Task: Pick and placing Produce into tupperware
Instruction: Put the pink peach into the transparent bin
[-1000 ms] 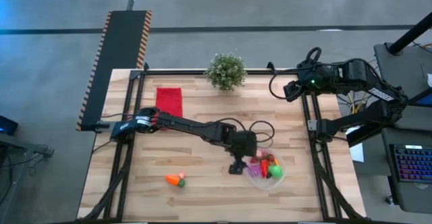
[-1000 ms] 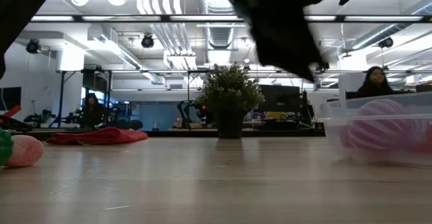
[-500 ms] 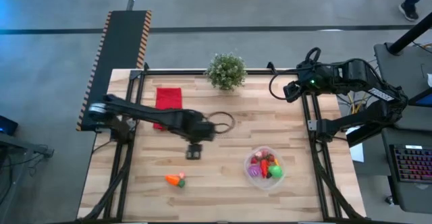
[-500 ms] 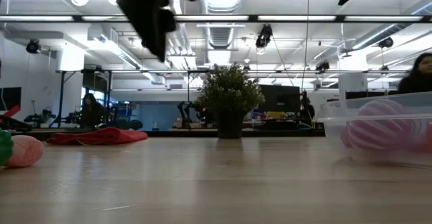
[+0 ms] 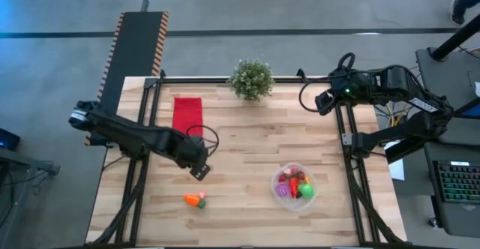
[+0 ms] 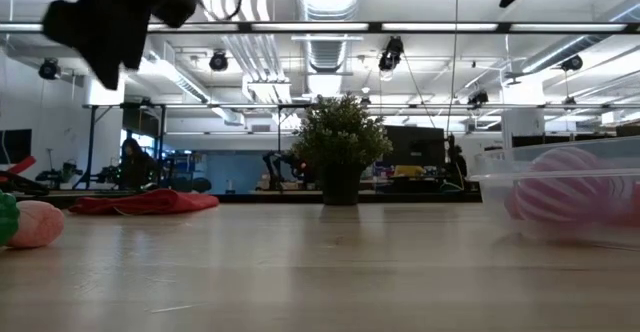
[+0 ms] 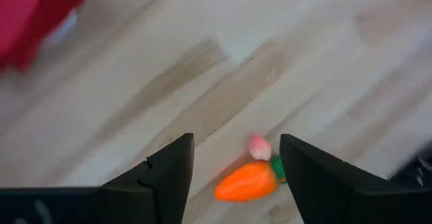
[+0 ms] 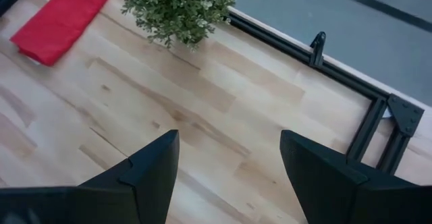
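The left gripper (image 5: 198,172), jaws apart and empty, hangs near the orange carrot (image 7: 246,181). It looks light, hard and smooth (probably slippery); grasp its thick middle. The tupperware (image 5: 295,187) stands well apart.

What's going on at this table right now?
The left gripper, jaws open and empty, hangs over the bare wood above the toy carrot and the small pink piece beside it. Several produce pieces already sit in the tupperware. The right arm waits at the table's far right corner, jaws open.
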